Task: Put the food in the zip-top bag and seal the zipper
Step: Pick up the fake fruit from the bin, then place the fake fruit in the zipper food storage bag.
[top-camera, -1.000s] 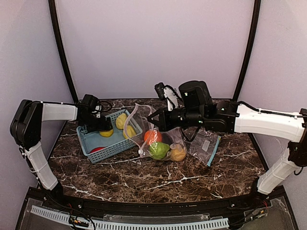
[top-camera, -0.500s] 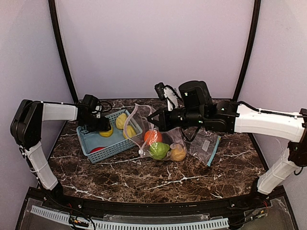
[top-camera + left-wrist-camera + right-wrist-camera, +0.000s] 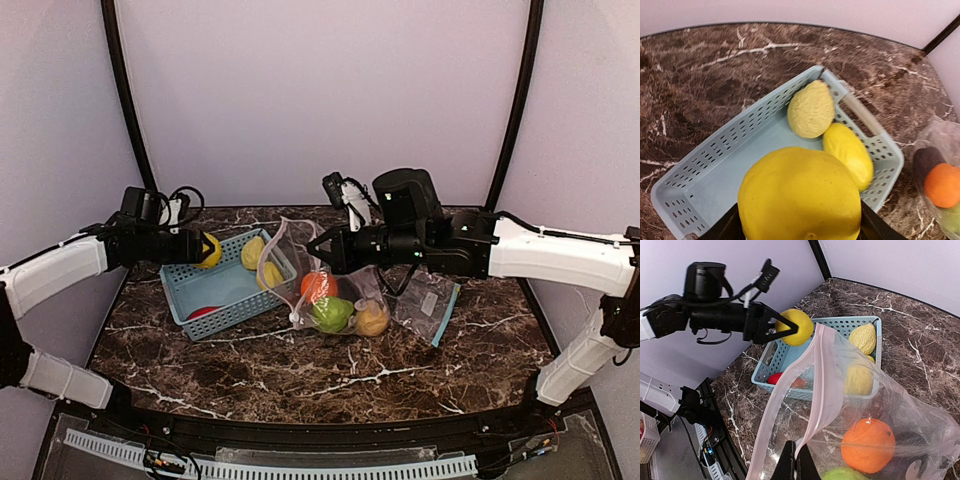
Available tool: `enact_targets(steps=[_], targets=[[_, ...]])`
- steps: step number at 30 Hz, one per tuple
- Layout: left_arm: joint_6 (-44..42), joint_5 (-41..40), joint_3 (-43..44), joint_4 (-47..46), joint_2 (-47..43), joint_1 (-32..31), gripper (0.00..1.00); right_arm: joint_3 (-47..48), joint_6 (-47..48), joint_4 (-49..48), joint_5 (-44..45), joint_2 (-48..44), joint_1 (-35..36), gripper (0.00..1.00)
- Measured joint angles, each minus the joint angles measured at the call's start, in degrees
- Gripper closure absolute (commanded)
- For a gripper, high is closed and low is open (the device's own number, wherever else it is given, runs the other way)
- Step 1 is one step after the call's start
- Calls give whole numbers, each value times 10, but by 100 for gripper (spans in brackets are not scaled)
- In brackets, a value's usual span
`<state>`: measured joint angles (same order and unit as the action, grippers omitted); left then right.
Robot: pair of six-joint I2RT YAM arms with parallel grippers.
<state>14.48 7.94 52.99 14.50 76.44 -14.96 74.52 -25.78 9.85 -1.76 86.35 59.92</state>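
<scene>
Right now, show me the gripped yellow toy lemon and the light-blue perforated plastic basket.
gripped yellow toy lemon [image 3: 800, 195]: left wrist view, its middle.
light-blue perforated plastic basket [image 3: 730, 147]: left wrist view, side wall.

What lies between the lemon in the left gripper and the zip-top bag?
Top view: the far end of the blue basket, holding two lemons, lies between the held lemon and the bag.

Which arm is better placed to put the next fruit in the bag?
Left. The left gripper holds a yellow lemon above the basket; the right gripper pinches the zip-top bag at its rim, mouth open.
</scene>
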Motion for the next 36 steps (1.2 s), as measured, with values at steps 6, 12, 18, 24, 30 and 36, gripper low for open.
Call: enact_targets(steps=[6, 12, 18, 24, 30, 36], targets=[[-21, 74, 1, 53, -177, -45, 37, -11, 3, -10, -10, -3, 0, 100], [-7, 171, 21, 75, -245, -143, 38, -14, 5, -19, -28, -7, 0, 100], [19, 203, 44, 84, -252, -214, 40, -16, 7, -24, -40, -7, 0, 100], [27, 173, 70, 89, -208, -275, 41, -17, 7, -29, -52, -7, 0, 100], [34, 131, 71, 76, -146, -300, 42, -17, 7, -35, -62, -7, 0, 100], [45, 90, 83, 51, -90, -306, 42, -17, 6, -38, -64, -7, 0, 100]])
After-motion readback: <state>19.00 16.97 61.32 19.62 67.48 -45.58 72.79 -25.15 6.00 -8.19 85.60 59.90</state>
